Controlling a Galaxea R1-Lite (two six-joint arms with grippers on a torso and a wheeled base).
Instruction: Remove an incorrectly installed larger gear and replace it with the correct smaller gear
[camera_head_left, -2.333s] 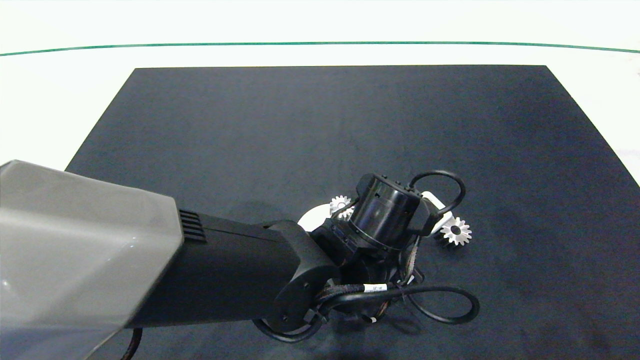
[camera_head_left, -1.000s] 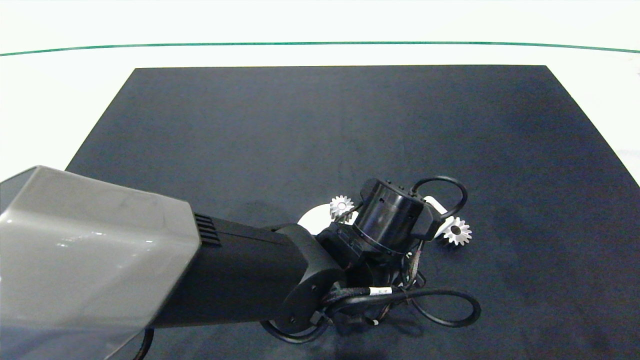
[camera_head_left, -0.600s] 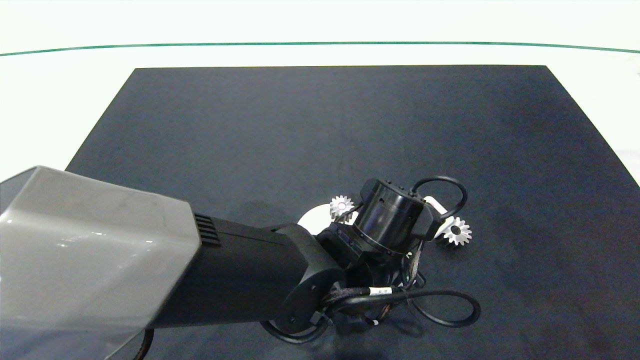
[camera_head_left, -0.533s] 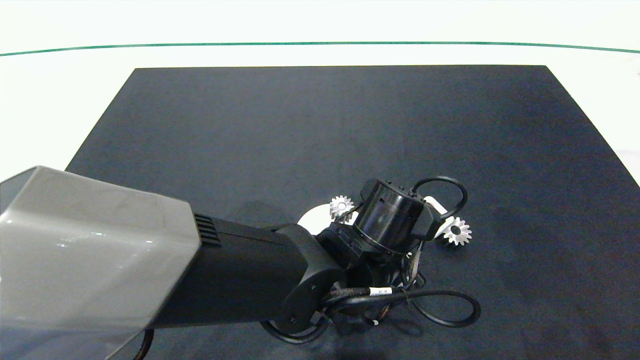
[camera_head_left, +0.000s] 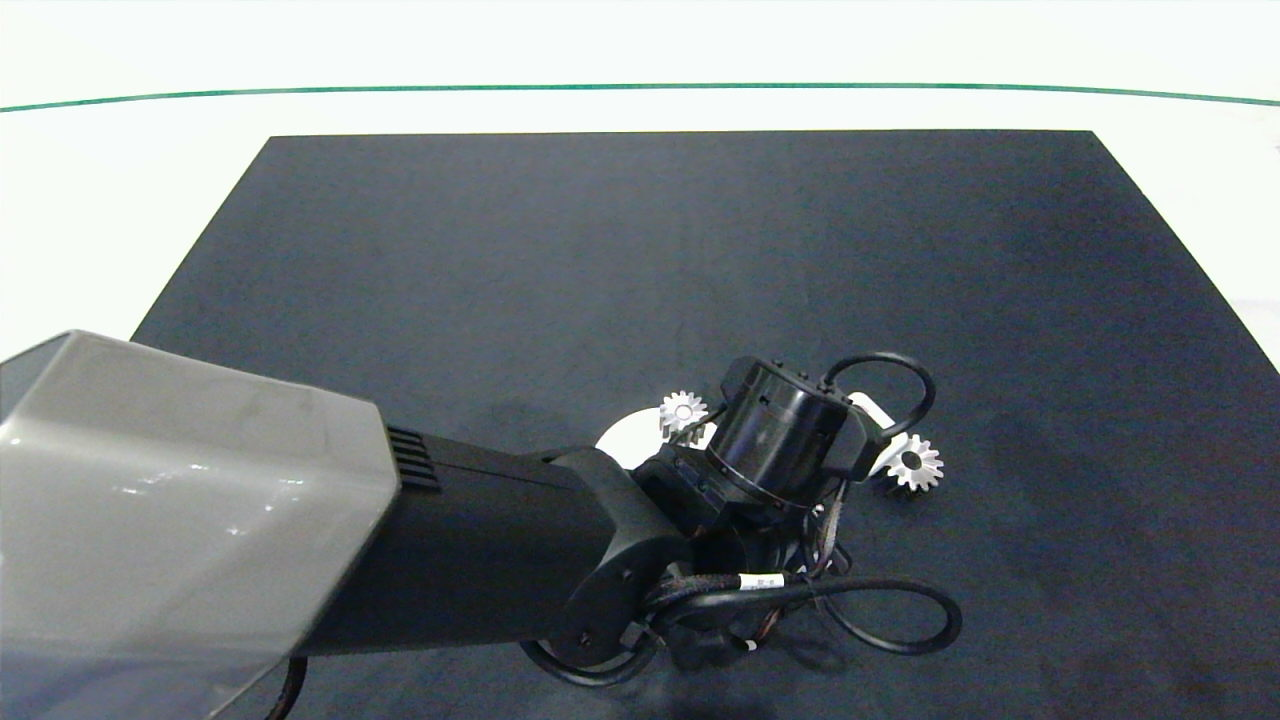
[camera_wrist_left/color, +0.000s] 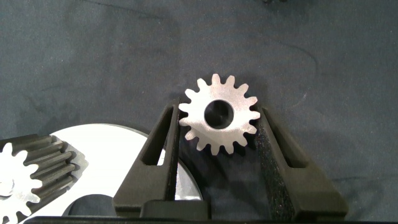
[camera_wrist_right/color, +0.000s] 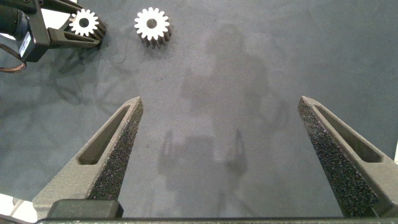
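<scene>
The left hand is clasping the smaller gear by its tooth tips, one finger on each side, low over the dark mat near the surface's front edge, a little right of centre; the larger gear is lying free on the mat just beside it, towards the right edge, so the step in hand is probably carrying the smaller gear onto the white disc; doing it well means keeping the gear flat, centring its bore over the seat, and lowering it so its teeth are meshing with the neighbouring gear rather than riding on top; the right hand is hovering wide apart over bare mat; from above, the left wrist is covering the held gear and most of the disc; no seat or post is showing, and I cannot tell whether the gear is touching the mat.
</scene>
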